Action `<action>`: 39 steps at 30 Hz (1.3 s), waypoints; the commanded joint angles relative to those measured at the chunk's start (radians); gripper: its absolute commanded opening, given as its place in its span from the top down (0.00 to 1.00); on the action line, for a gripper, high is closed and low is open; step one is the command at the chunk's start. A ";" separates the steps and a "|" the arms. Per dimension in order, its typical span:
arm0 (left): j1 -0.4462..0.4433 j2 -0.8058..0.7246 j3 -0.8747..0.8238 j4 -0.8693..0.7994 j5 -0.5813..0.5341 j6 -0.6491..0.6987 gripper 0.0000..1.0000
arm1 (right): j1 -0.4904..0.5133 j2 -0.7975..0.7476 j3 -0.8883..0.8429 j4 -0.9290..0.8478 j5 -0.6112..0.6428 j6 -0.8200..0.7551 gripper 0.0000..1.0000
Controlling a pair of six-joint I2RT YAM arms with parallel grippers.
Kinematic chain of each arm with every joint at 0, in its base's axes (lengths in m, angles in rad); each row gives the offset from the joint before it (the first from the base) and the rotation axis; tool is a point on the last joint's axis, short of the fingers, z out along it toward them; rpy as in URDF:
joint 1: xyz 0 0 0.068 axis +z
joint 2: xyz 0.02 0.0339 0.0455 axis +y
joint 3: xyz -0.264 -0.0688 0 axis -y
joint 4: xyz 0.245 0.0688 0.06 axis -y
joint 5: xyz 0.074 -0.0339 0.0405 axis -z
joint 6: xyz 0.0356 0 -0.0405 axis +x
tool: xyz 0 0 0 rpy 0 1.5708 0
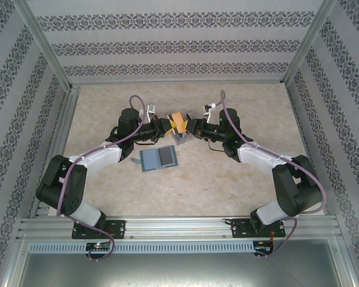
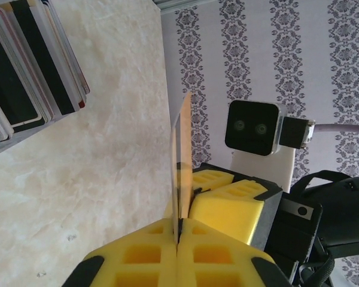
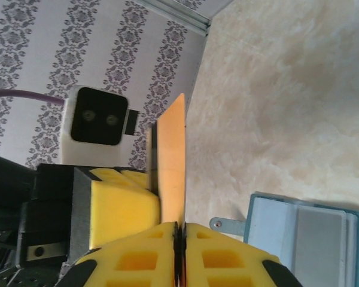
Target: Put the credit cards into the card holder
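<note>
Credit card (image 3: 170, 161) edge-on, pinched by left gripper (image 2: 178, 239), right gripper (image 3: 179, 236) releasing; card holder (image 3: 311, 239) cropped.

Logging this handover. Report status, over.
Left gripper: shut on orange card; right gripper: releasing it. Card holder on table, apart. Spare cards stacked aside; no obstruction seen.

The credit card (image 3: 172, 161) is thin, smooth orange plastic, the finger pads (image 3: 227, 257) are matt yellow moulded plastic, the card holder (image 3: 311, 233) has glossy translucent sleeves, and the table (image 1: 227, 179) looks smooth, marbled and faintly sheened.
</note>
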 commanded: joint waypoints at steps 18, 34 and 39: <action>0.013 -0.127 -0.062 -0.474 -0.114 0.311 1.00 | 0.023 0.164 -0.042 -0.121 -0.017 -0.145 0.61; 0.102 -0.159 -0.167 -0.683 -0.118 0.503 1.00 | 0.134 0.302 0.041 -0.269 0.025 -0.235 0.61; 0.116 -0.097 -0.158 -0.642 -0.084 0.527 1.00 | 0.156 0.327 0.061 -0.274 0.025 -0.227 0.61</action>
